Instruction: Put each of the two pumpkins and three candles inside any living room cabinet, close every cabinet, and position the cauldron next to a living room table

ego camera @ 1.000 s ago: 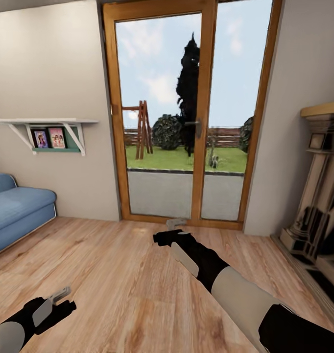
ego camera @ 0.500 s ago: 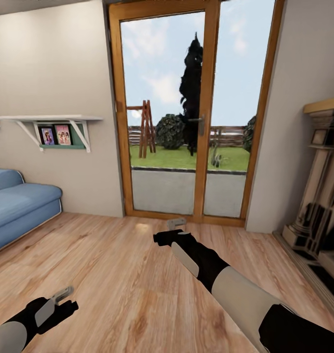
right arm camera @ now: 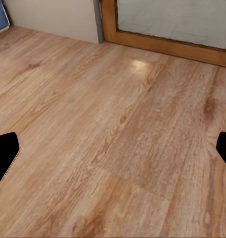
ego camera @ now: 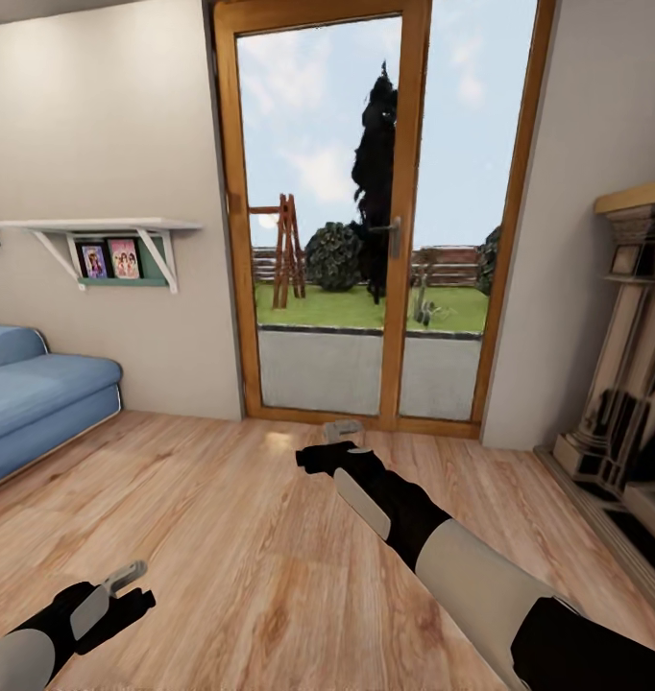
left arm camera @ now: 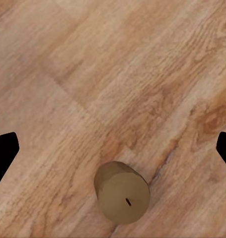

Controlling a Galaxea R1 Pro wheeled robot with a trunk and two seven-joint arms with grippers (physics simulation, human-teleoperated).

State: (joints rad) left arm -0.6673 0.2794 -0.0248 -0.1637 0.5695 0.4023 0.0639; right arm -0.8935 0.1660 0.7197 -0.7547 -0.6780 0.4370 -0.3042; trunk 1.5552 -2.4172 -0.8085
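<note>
Room end with a glazed door [ego camera: 366,221]
Sofa [ego camera: 35,403] and wall shelf [ego camera: 97,230] stand left of it, fireplace [ego camera: 635,365] right; a candle [left arm camera: 121,192] stands on the floor [ego camera: 241,537].

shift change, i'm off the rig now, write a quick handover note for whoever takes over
Left pincer: open, empty, low over the wood floor.
Right pincer: open, empty, stretched toward the glass door.
Job's things: one candle stands upright on the floor under the left pincer, seen in the left wrist view.
Done: nothing can be confirmed from here.
Left: pick up this candle, find the rest, stow, close cabinets, place the cauldron.
</note>
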